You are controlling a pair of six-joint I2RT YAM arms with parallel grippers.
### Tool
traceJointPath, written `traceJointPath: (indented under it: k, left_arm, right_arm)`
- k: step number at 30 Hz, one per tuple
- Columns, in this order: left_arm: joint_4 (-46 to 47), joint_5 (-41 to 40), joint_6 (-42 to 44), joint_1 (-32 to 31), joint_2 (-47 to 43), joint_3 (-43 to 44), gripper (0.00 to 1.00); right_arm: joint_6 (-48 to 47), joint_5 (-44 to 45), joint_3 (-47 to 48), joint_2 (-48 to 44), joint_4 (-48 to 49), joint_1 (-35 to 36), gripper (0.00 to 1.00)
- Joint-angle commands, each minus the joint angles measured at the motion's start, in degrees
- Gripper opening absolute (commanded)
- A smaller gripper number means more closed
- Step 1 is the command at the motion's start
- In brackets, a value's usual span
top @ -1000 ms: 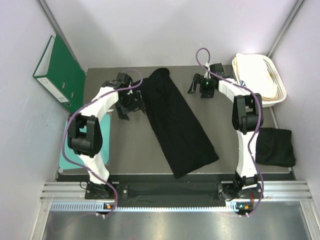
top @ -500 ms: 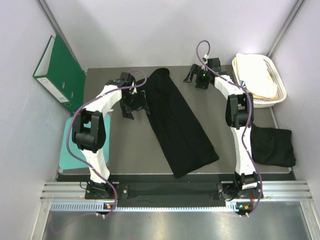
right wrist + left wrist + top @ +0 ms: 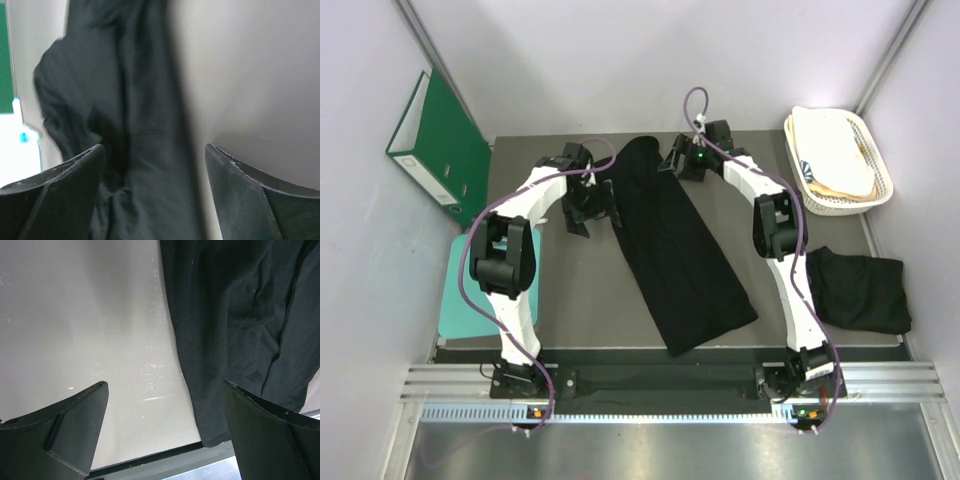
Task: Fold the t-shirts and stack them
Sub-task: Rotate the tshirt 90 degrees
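- Black t-shirt (image 3: 675, 245) folded into a long strip, slanting from the middle of the far edge of the bench (image 3: 570, 290) toward the near edge; second black t-shirt (image 3: 860, 290) lying flat in a rectangle at the right edge.
- Left hand (image 3: 588, 215) spread wide, empty, just beside the strip's far left side.
- Right hand (image 3: 680, 166) apart, empty, over its far right side.
- Step, by the look of it: taking the far end for a crosswise fold.
- Next: pinch both sides, carry the far end nearward.

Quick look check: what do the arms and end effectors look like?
Left arm and right arm: white links, black joints, a purple cable looping along each. Left end effector and right end effector: black, two wedge-shaped fingers. Green light on the right wrist.
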Motion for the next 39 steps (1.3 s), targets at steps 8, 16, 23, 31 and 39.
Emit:
traceJointPath:
  k: [8, 16, 23, 31, 39]
  left_arm:
    - [-0.9, -1.2, 2.1, -0.2, -5.6, -1.3, 0.99]
    - [-0.9, -1.2, 2.0, -0.2, -6.8, -2.1, 0.99]
    - [0.4, 0.2, 1.6, -0.2, -6.8, -3.7, 0.99]
    - [2.3, 4.6, 2.2, -0.9, -5.7, -6.1, 0.99]
    - [3.9, 6.3, 2.8, -3.7, -3.5, -7.3, 0.99]
  right_arm:
    - [2.8, -0.1, -3.3, 2.6, 1.0, 3.9, 0.15]
    - [2.4, 6.7, -9.5, -3.5, 3.8, 2.1, 0.00]
    - [2.0, 11.0, -19.6, -9.9, 6.6, -3.2, 0.00]
    - [1.4, 15.5, -32.1, -17.3, 9.3, -7.3, 0.00]
    - [-1.4, 17.1, -33.9, -21.7, 7.9, -7.7, 0.45]
